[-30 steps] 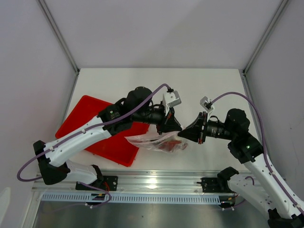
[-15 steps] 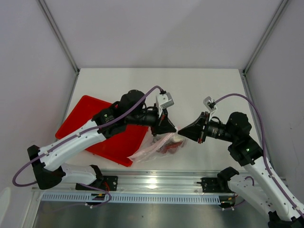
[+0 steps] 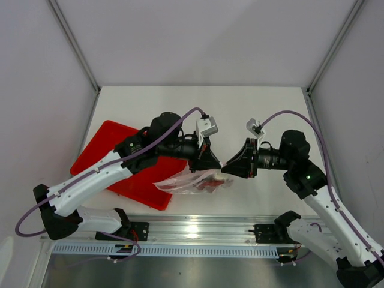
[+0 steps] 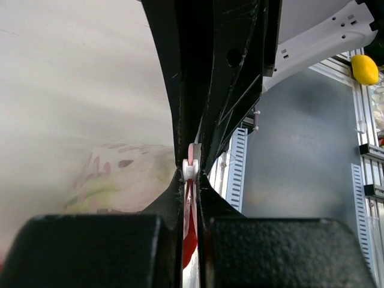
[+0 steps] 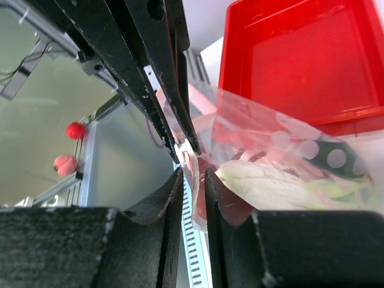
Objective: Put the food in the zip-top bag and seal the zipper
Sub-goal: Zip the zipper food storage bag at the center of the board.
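The bag (image 3: 191, 180) hung over the table, about midway along it, beside the tray's (image 3: 102, 153) near corner. Inside I could see the lobster (image 3: 211, 183) and the leek (image 5: 270, 183) (the green fruit I couldn't pick out). My left gripper (image 4: 192, 171) was pinched tight on the zipper (image 4: 193, 153), and the right gripper (image 5: 193, 174) was easing open on the same strip, close alongside. Loading looked finished, I judged. How much of the zipper was pressed closed, I couldn't tell.

Clear crinkly bag (image 3: 180, 182), one corner raised, rest sagging, red lobster (image 3: 210, 183) and pale leek (image 5: 270, 181) inside, pink zipper (image 4: 193, 153) at raised corner.
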You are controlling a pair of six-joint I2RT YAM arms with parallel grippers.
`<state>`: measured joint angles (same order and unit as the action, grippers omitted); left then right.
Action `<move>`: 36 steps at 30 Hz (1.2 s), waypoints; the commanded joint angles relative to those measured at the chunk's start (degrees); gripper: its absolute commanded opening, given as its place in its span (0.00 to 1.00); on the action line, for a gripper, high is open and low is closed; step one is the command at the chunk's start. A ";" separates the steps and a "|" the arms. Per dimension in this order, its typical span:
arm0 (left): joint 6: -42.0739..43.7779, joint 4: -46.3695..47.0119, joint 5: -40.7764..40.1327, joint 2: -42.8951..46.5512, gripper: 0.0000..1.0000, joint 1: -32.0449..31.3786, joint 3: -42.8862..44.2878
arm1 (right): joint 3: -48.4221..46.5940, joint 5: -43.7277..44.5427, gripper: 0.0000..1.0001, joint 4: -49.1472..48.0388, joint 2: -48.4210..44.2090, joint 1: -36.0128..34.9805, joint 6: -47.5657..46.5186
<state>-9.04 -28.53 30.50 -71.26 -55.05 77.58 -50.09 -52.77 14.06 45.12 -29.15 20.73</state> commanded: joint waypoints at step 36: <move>0.25 -0.38 0.09 3.15 0.01 2.22 -2.69 | 6.93 6.89 0.00 -19.95 -1.43 0.31 12.39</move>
<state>-9.02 -28.32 30.65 -70.78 -53.39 76.34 -44.40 -49.47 3.97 45.93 -31.38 27.20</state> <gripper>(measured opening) 0.033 0.002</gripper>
